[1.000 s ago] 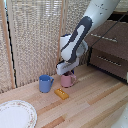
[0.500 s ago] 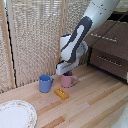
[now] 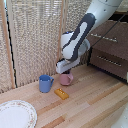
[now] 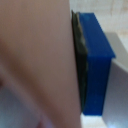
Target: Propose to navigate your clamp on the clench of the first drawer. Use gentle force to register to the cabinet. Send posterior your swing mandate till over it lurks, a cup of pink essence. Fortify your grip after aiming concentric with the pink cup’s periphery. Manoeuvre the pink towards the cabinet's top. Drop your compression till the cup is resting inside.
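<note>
One pink cup (image 3: pixel 66 79) under the clamp (image 3: pixel 65 71)

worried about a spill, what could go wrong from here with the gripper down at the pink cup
The clamp sits right on the pink cup; whether its hold is secure can't be seen, so the cup might slip or tip when lifted. The blue mug and a small orange block stand close by and could get knocked.
</note>
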